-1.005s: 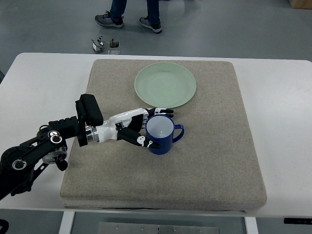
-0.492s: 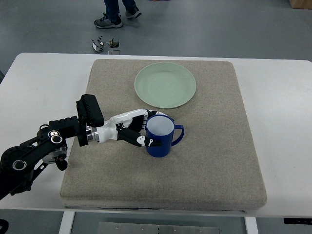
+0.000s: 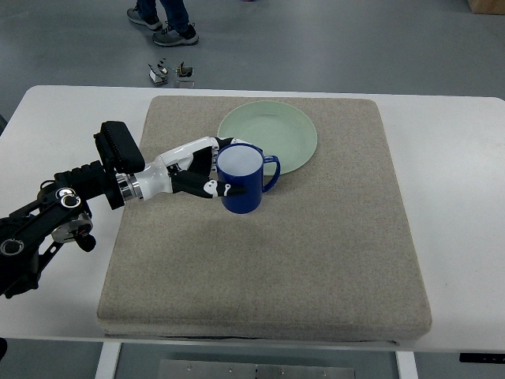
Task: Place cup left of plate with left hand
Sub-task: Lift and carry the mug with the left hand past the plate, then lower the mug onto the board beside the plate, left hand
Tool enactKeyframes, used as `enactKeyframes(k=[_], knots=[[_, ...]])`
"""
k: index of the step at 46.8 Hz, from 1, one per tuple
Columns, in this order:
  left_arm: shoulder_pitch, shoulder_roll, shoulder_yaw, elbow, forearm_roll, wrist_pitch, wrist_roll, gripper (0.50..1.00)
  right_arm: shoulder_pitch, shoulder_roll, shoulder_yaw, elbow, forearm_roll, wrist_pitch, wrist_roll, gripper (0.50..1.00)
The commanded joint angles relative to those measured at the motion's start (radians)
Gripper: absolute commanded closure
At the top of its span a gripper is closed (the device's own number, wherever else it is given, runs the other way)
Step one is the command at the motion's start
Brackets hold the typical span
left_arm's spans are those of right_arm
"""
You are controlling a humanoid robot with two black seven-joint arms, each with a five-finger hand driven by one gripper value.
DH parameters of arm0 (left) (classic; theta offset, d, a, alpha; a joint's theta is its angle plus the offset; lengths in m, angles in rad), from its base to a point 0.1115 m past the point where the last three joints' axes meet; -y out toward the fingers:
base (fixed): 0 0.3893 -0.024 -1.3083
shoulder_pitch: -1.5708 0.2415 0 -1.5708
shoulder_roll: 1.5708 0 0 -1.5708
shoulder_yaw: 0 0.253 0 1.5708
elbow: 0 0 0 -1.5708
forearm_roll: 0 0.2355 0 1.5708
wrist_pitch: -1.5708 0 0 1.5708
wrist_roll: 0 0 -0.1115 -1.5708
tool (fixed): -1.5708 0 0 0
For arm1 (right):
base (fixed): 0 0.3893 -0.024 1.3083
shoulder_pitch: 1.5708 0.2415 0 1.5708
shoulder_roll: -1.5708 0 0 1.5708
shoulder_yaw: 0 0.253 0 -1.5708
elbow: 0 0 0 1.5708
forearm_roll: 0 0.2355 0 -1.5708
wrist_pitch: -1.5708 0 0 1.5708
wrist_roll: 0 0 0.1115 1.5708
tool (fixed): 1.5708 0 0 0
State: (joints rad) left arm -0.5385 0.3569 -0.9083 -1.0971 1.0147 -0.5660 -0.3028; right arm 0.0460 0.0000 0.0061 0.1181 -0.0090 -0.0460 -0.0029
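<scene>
Beige mat [image 3: 331,260], one cup [image 3: 241,180], one plate [image 3: 276,134]

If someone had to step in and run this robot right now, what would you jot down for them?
Left hand: shut on the blue cup, gripping its left side. The handle points right, toward the plate.
Right hand: not in view.
Green plate: at the back of the beige mat. The cup overlaps the plate's lower left edge in the picture; it is lifted off the mat.
Done: cup grasped.
Left: bring the cup to the bare mat left of the plate, set it down upright, open the hand and withdraw.
</scene>
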Motion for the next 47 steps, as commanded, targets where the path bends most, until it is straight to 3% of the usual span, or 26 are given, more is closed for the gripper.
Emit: enactKeyframes(k=[1,14,24,47], knots=[[-0.001,0.016,-0.049,0.003,-0.001,0.001,-0.001,1.0,0.0,0.0,0.0,0.0,0.0,0.0,0.0,0.566],[-0.02,0.05,-0.19,0.131,-0.021,0.005,-0.006,1.0,0.0,0.0,0.0,0.0,0.0,0.0,0.0,0.566],[-0.028,0.059,-0.189,0.275,-0.05,0.092,-0.041,1.0,0.0,0.0,0.0,0.0,0.001,0.0,0.0,0.566],[-0.014,0.02,-0.169,0.304,-0.065,0.149,-0.053,1.0,0.0,0.0,0.0,0.0,0.0,0.0,0.0,0.566]])
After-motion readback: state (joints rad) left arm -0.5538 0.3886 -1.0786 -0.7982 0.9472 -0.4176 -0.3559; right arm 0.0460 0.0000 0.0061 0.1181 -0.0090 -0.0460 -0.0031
